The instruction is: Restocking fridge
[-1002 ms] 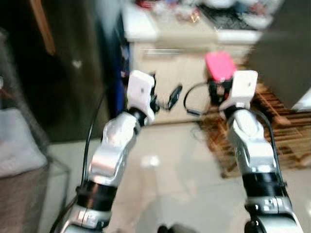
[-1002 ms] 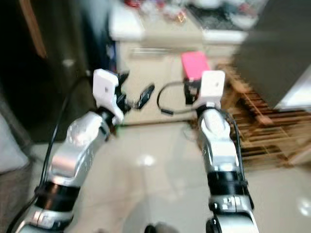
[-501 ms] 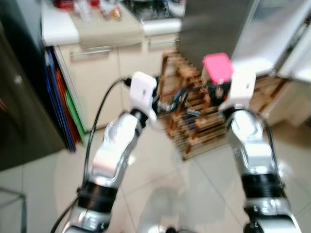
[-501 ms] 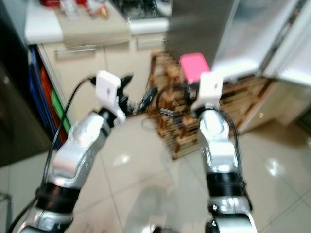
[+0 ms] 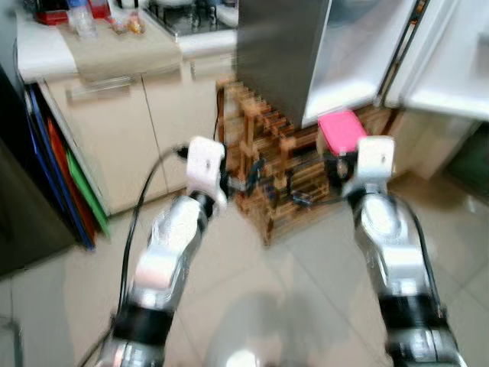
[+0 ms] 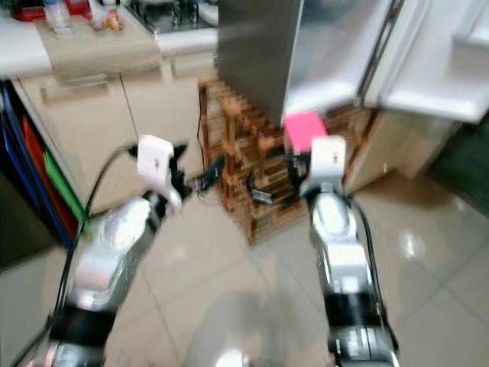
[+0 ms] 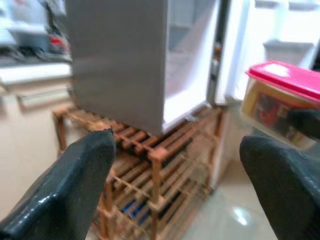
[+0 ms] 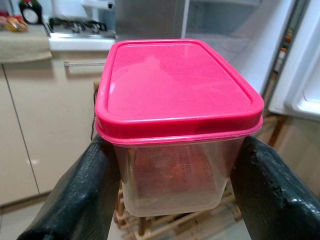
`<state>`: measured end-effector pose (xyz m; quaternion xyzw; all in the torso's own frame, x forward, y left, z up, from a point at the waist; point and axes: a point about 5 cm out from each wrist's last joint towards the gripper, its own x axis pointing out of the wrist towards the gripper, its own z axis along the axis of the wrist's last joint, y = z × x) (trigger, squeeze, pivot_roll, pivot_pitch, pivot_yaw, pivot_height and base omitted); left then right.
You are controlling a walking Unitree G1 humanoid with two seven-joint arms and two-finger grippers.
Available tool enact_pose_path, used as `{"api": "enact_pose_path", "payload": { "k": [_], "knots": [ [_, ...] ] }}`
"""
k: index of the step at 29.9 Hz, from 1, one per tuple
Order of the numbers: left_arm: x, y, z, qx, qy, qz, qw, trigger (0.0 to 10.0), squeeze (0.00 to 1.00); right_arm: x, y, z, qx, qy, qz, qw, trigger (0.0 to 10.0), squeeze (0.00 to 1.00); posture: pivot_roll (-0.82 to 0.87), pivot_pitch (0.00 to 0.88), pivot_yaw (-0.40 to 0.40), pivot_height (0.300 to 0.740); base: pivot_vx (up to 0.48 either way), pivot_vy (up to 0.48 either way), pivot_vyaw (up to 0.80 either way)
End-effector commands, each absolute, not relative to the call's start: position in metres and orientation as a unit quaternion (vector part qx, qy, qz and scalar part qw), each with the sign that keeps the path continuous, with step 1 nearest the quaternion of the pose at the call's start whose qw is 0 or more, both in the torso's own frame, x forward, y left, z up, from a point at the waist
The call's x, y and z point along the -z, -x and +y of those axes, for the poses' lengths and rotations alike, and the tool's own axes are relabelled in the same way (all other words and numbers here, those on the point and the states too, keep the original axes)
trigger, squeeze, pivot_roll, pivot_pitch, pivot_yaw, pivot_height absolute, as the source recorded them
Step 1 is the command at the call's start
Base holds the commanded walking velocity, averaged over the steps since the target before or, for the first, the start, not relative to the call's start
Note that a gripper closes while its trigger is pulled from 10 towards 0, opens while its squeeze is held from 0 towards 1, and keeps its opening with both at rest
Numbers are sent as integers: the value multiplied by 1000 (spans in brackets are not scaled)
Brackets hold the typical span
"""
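1. Container with a pink lid (image 8: pixel 177 115) sits clamped between the 2 black fingers (image 8: pixel 75 200) of the right gripper (image 5: pixel 341 157), held upright out in front of the robot, not yet inside the fridge

2. What has changed: 1 s ago the head camera faced a dark cabinet and a kitchen counter; half a second ago a grey door edge had entered on the right; now the open fridge (image 5: pixel 359 53) with its white interior fills the upper right. The whole picture shifted, so the robot has turned; the container kept its place in the grip throughout

3. For the task, I judge this as the carry phase nearing its end: the fridge stands open ahead, and what remains is closing in and setting the container on a shelf

4. Left gripper (image 5: pixel 248 174) is raised beside the right one, its fingers (image 7: pixel 70 185) spread wide and holding nothing

5. Wooden slatted rack (image 5: pixel 275 183) stands on the floor under the fridge door (image 7: pixel 117 60), between the robot and the opening; it could obstruct the approach

6. Right wrist view reveals orange-red contents through the clear wall, which the blurred head views do not. Left wrist view shows the container from the side, plus bare shelf space inside. The head views alone show both arms
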<state>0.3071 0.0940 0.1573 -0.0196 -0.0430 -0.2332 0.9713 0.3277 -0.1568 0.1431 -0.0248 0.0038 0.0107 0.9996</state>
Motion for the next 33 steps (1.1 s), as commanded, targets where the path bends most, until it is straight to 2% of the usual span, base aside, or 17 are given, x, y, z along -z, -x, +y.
{"api": "enact_pose_path", "payload": {
  "k": [1,33],
  "knots": [
    [-156,-307,90,246,18,-42,968,10000,0,-150,-327,-162,0,26,-13,1000,0,0,-24,0,-16,740,394,-270,0],
    [-155,-306,89,248,15,-41,968,10000,0,-148,-327,-163,2,27,-7,1000,0,0,-24,0,-16,740,394,-270,0]
  ]
}}
